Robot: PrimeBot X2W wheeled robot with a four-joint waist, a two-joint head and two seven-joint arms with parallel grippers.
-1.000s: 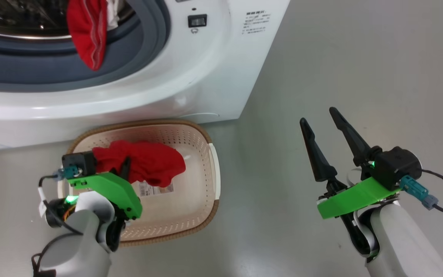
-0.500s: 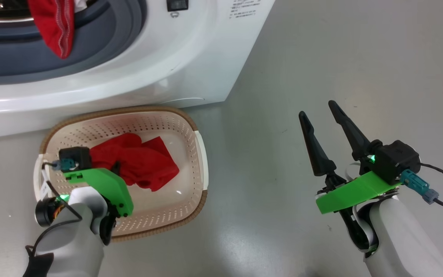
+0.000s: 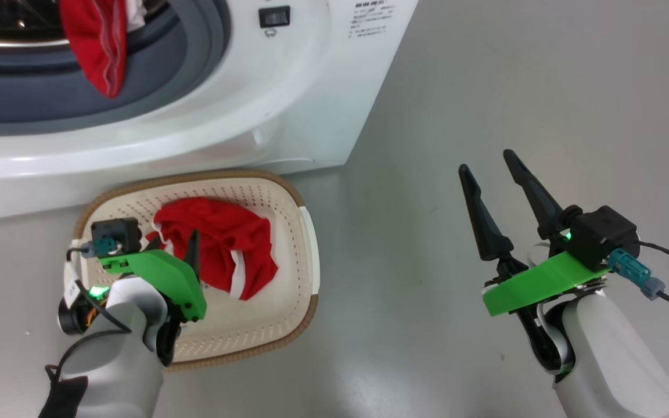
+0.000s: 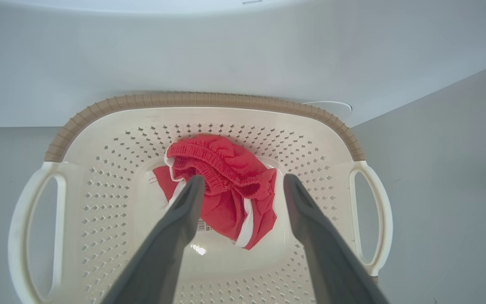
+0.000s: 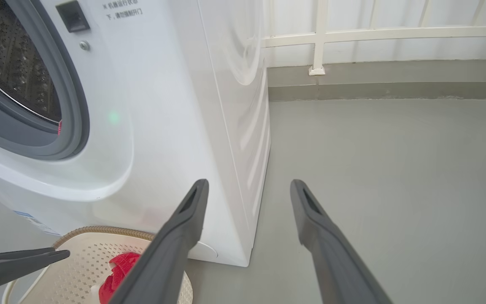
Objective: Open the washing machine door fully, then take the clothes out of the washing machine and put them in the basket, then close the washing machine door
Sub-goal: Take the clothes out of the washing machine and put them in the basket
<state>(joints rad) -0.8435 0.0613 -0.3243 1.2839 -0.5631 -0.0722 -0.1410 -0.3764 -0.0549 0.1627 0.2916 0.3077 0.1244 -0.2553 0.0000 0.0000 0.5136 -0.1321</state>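
Down in the middle of the basket (image 4: pixel 201 99) lies one red garment (image 4: pixel 226 190), loose, with the left claw (image 4: pixel 243 179) spread wide just above it and gripping nothing. Up at the washer's (image 3: pixel 288 98) mouth a second red piece (image 3: pixel 99 46) hangs over the grey ring, so unloading looks about half done, and closing the door comes after. The right claw (image 3: pixel 486 161) hovers wide open and empty over the bare floor.

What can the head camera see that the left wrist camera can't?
Head view: a hanging red garment at the washing machine opening, and the open right pincer. Left wrist view: a ribbed waistband, close up. Both: the basket, the crumpled red garment lying inside it, and the open left pincer above it.
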